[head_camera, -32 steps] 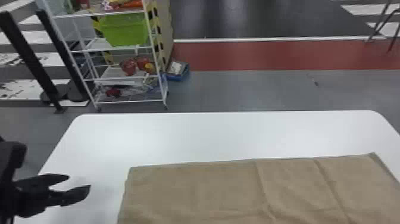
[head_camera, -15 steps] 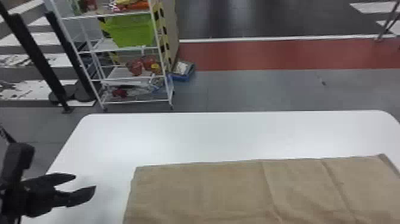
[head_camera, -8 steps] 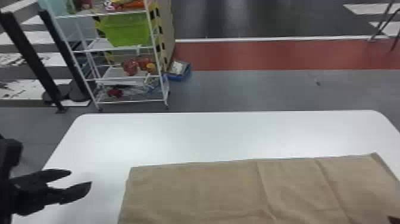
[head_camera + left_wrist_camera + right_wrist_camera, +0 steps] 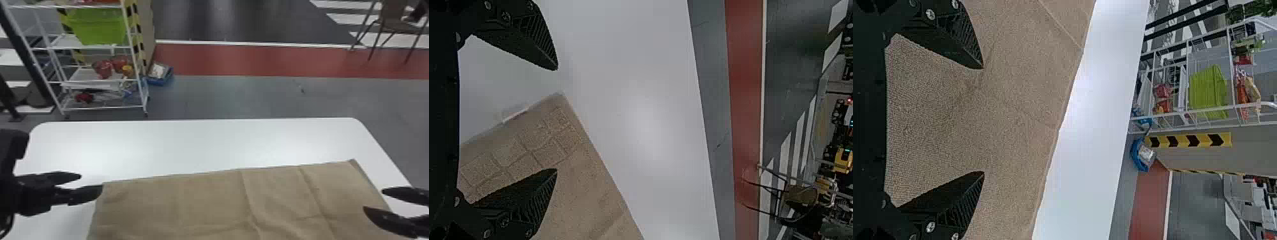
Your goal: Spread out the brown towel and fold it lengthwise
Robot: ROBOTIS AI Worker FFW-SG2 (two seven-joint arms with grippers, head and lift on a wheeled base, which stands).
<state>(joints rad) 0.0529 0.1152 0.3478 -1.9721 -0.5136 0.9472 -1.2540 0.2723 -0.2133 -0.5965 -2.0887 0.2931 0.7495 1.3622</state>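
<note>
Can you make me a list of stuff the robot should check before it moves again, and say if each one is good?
1. Brown towel on the table: ok.
2. Towel smooth: not ok, creases show.
3. Left tool open: ok.
4. Right tool open: ok.
5. Towel gripped: not ok, both tools are empty.
6. Towel's near edge straight: cannot tell.

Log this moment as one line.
brown towel: creased, on white table | left gripper: open, near far left corner | right gripper: open, by right edge
</note>
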